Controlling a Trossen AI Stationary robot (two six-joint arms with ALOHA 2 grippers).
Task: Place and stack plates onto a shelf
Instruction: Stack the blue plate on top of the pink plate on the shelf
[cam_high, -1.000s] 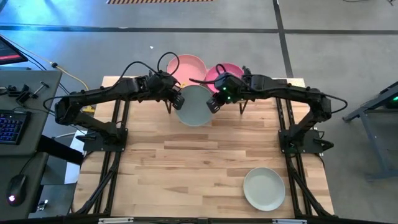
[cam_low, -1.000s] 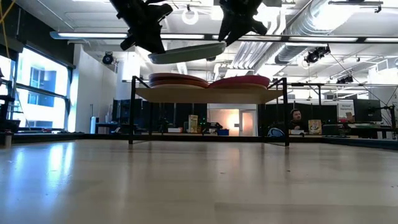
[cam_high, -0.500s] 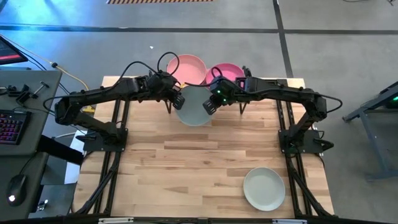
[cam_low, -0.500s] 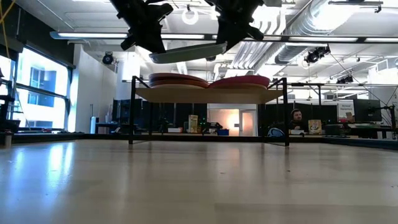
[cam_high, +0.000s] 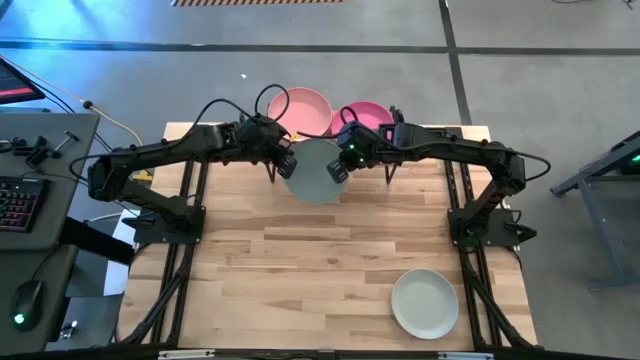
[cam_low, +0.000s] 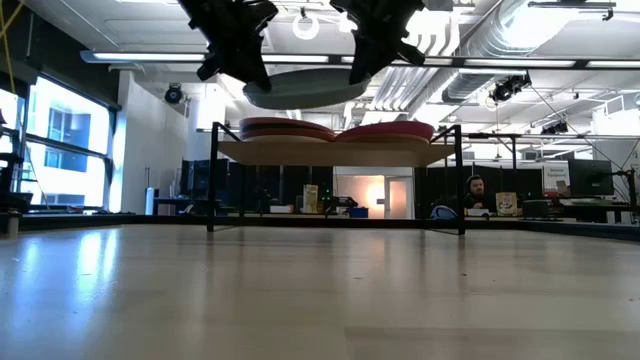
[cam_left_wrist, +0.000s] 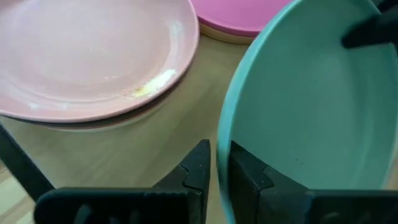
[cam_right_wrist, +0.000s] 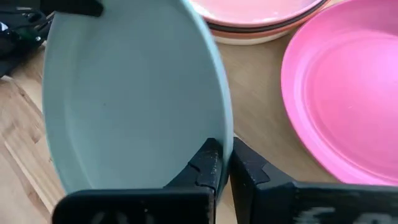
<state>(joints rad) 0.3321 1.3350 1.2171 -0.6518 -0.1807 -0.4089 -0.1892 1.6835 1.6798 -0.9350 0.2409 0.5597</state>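
Both arms reached in over the shelf (cam_high: 420, 135) from opposite sides, elbows bent outward. The left tool (cam_high: 283, 162) was just starting to open at the left rim of the teal plate (cam_high: 316, 170), its fingers (cam_left_wrist: 198, 167) straddling the edge. The right tool (cam_high: 343, 166) pinched the opposite rim. The plate hung level in the air between them, above the shelf's front edge. On the shelf sat a peach-topped stack (cam_high: 300, 110) and a magenta plate (cam_high: 368, 114). An off-white plate (cam_high: 425, 303) lay on the tabletop (cam_high: 300, 270), well away from the shelf.
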